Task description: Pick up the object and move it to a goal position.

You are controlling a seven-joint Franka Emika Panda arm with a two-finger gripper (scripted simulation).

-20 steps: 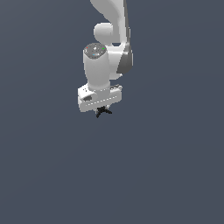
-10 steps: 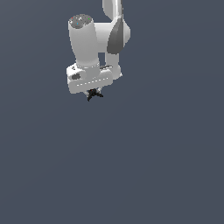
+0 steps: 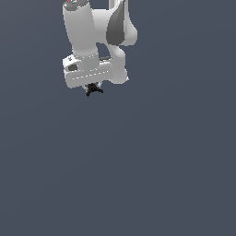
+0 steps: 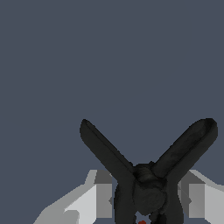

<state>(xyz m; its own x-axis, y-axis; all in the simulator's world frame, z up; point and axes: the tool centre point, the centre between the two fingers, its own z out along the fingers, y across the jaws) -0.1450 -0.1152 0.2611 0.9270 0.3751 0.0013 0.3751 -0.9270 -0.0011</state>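
Note:
The object is a tiny black clamp [image 3: 94, 89] with thin splayed prongs and a small red-orange spot. It hangs just under the white gripper [image 3: 92, 86] in the upper left of the exterior view. In the wrist view the clamp [image 4: 146, 175] fills the space between my two white fingers [image 4: 94, 199], its two prongs spreading in a V. The gripper [image 4: 146, 201] is shut on it. The clamp is held in the air, away from any surface.
The white arm [image 3: 99, 32] reaches down from the top edge of the exterior view. Everything around it is a plain dark grey-blue background with no other objects or edges in sight.
The gripper with the clamp has moved up and toward the exterior view's left over the last second. The clamp has stayed in the fingers.

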